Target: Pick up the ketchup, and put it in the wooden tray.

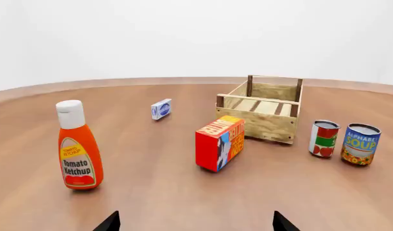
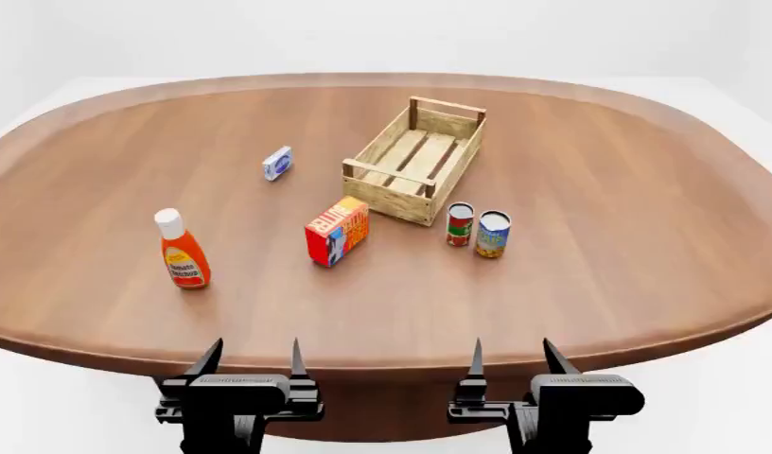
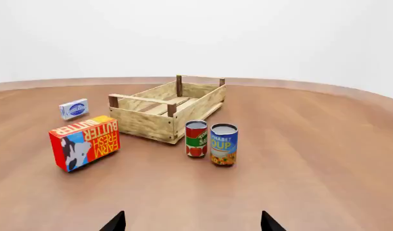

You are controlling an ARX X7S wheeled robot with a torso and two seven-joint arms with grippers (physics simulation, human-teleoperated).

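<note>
The ketchup (image 2: 182, 252), an orange-red squeeze bottle with a white cap, stands upright at the front left of the round wooden table (image 2: 639, 189). It also shows in the left wrist view (image 1: 79, 148). The wooden tray (image 2: 416, 159), a pale slatted crate, sits near the table's middle, empty; it shows in the left wrist view (image 1: 261, 113) and the right wrist view (image 3: 164, 108). My left gripper (image 2: 251, 357) and right gripper (image 2: 510, 356) are both open and empty, at the table's near edge, well short of all objects. Only the fingertips (image 1: 108, 223) show in the wrist views (image 3: 114, 222).
A red-orange butter box (image 2: 337, 231) stands between the ketchup and the tray. A red-labelled can (image 2: 460, 224) and a blue soup can (image 2: 492, 234) stand by the tray's near right corner. A small blue-and-white box (image 2: 277, 163) lies left of the tray.
</note>
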